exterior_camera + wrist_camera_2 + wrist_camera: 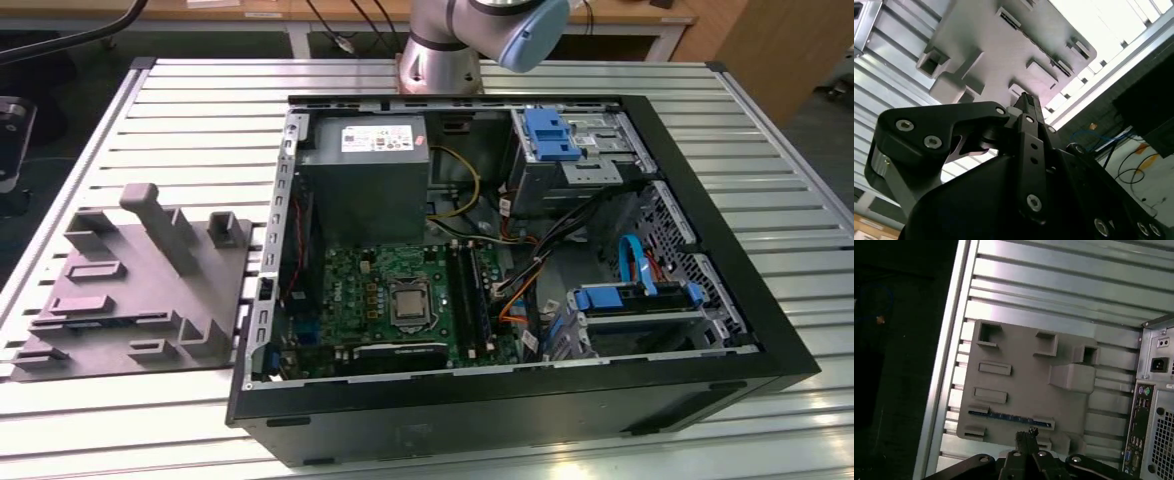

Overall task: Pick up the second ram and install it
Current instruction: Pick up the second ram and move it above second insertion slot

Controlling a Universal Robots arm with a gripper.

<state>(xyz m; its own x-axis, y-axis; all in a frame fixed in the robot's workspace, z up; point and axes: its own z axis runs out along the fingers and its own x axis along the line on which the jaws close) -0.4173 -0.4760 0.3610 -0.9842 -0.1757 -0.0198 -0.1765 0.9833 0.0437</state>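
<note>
Arm pose above the parts fixture. In the exterior view, the arm (447, 45) rises from the far edge of the slatted metal table (200, 110), behind the open computer case (747, 330). In both wrist views the gripper (1026, 434) (1026, 102) points down at the grey fixture (1024, 385) (994, 45). Its fingers are pressed together and grasp nothing. In the first wrist view, the second ram (1004, 417), a thin bluish strip, lies on edge in a fixture slot, with the fingertips just beside it in the picture. The fixture (134, 300) lies beside the case.
</note>
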